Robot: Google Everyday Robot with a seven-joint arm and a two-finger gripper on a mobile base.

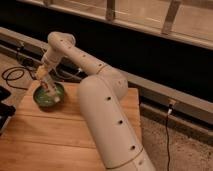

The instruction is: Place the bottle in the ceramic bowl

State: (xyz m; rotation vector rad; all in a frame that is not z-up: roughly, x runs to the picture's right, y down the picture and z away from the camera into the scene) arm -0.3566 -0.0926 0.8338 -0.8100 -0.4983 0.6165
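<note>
The ceramic bowl [41,100], small, round and glossy dark green, sits on the wooden table [60,145] near its far left corner. My gripper [44,78] hangs at the end of the white arm [100,100], just above the bowl's far rim and pointing down into it. A slim pale shape, the bottle [51,92], reaches from under the gripper down into the bowl, tilted to the right. I cannot tell whether the gripper still holds it.
Black cables [15,75] lie on the floor left of the table. A dark object [4,107] stands at the left edge. A low ledge and a dark wall [150,55] run behind. Another cable [167,135] hangs at the right.
</note>
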